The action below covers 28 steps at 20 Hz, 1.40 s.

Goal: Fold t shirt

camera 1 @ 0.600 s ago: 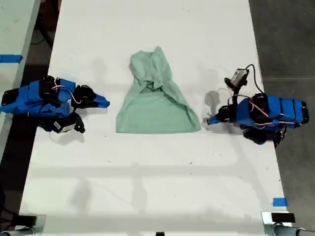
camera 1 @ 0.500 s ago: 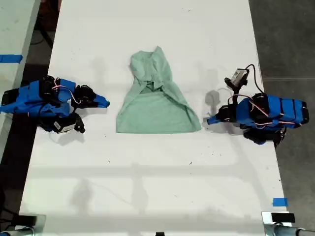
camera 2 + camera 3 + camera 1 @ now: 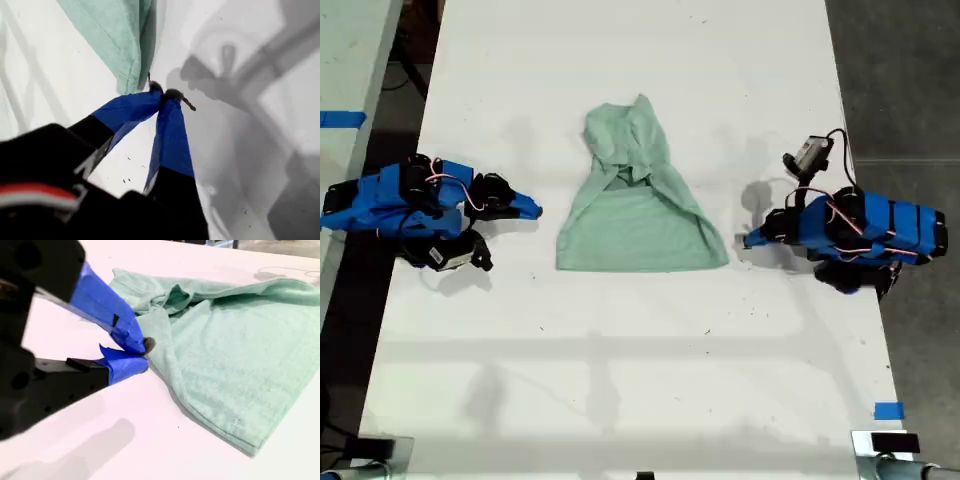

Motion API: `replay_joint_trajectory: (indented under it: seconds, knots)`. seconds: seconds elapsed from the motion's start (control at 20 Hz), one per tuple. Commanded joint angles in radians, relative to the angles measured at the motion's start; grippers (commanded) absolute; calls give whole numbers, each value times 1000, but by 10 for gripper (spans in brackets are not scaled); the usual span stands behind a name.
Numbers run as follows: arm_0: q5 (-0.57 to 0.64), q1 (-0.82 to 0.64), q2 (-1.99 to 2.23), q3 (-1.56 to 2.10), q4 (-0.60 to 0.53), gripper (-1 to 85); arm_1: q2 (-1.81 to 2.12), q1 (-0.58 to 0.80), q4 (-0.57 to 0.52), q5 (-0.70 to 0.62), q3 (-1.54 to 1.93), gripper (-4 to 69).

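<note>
The t shirt (image 3: 127, 37) is cut off by the first wrist view's frame edge, and only a blurred black housing (image 3: 35, 270) is seen behind my second gripper (image 3: 137, 356).

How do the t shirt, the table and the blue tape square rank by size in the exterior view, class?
1. table, by far the largest.
2. t shirt, covering a small part of the tabletop.
3. blue tape square, tiny by the table's edge at the exterior view's lower right.
</note>
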Motion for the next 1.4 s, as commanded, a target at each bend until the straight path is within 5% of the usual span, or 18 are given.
replay_joint_trajectory:
  seconds: [0.0, 0.2, 0.3, 0.5, 0.55, 0.8, 0.85, 0.95, 1.35]
  knots:
    - [8, -8, 3, 18, -3, -1, -74, 26, 41, -3, -66, 15]
    - [8, -9, 3, 18, -3, -1, -548, 17, 127, 2, -459, 17]
    - [8, -9, 3, 18, -3, -1, -847, -38, 133, 32, -673, 171]
    - [6, 3, 3, 18, -3, -1, -1083, -80, 86, 18, -834, 287]
    - [8, 0, 3, 18, -3, -1, -1134, -92, 54, -12, -850, 402]
    - [8, 2, 3, 18, -3, -1, -1437, -129, -5, -23, -991, 319]
    - [8, 3, 3, 18, -3, -1, -1451, -121, -28, -14, -979, 209]
    - [8, 5, 3, 18, -3, -1, -1439, -100, -101, -14, -899, 141]
    - [9, 3, 3, 18, -3, -1, -1474, -63, -258, -74, -818, 263]
